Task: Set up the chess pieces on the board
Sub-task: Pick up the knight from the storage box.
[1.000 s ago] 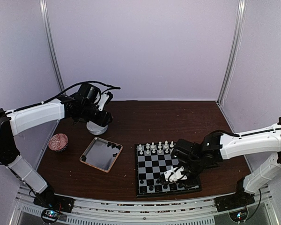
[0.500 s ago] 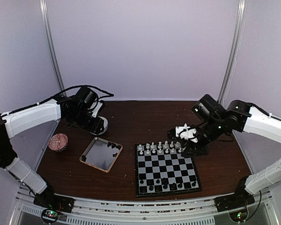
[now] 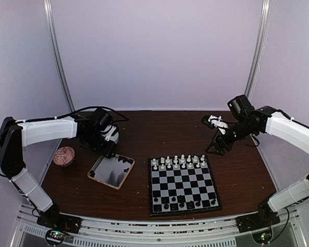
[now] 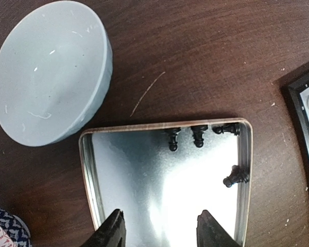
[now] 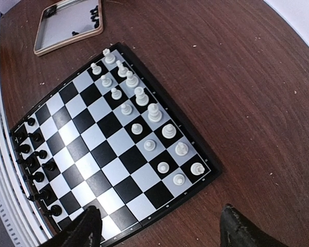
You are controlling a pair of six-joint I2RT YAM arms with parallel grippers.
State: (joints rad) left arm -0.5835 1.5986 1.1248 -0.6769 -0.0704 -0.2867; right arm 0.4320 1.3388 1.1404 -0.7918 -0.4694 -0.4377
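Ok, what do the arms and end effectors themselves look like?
The left arm and right arm are white shell links joined by black joints. A thin black cable loops over the left arm. The left end effector and right end effector each end in two dark, blunt fingers.

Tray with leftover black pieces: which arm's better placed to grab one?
Left. The left gripper, open, hovers over the tray, black pieces just ahead of its fingers. The right gripper sits beyond the board's far corner.
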